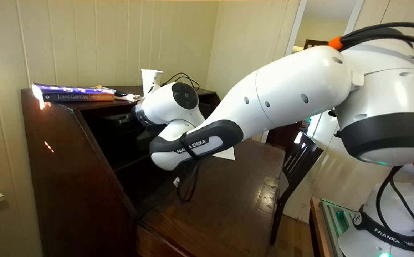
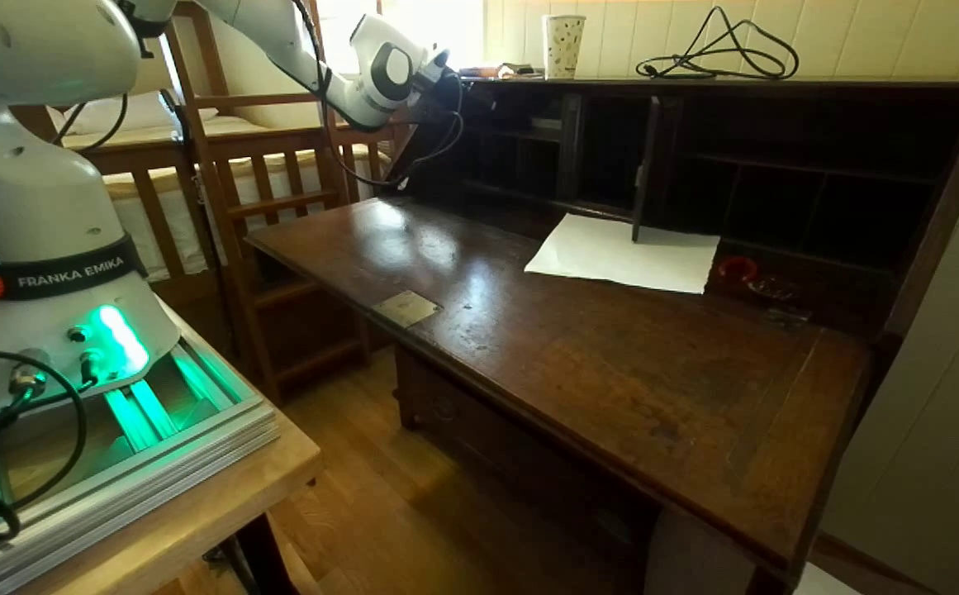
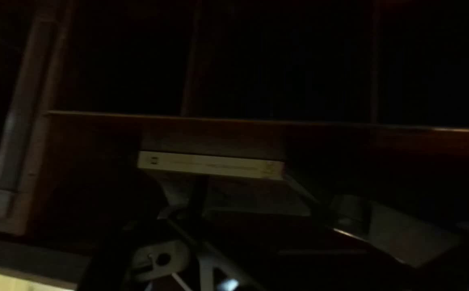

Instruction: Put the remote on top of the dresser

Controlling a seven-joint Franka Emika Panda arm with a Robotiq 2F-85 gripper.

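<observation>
Gripper [image 1: 119, 119] under my charge stands in the dark mouth of an upper compartment [image 3: 38, 173] of the dresser [image 2: 611, 364], just under its top [image 1: 100, 104]. State: undetermined. Linkage [image 3: 159, 258] shows at the bottom of the wrist view, but gloom hides the spacing of the fingertips, so I cannot tell whether they are wide, narrow or holding anything. Remote: location not established; no view lets me pick it out for certain. A pale book [image 3: 212, 165] lies in the compartment, and grey shapes [image 3: 408, 234] to the right of it in the wrist view are too dim to identify. On the top, a dark item [image 1: 120, 93] beside the books [image 1: 80, 96] is likewise too small to name. Given where I am working, I judge the remote likelier to be in the compartment, but that is inference. Expected handling: light, stiff plastic, smooth enough to slip, long enough to swing if pinched near one end. Recommended hold: across the narrow width at mid-length, pressure moderate, buttons and battery cover left alone. It should stand a firm grip; a fall is the greater risk. Before lifting, I would back out past the front edge, then lay it flat, keeping off the cup [image 2: 563, 47] and the loose cable [image 2: 714, 58].
</observation>
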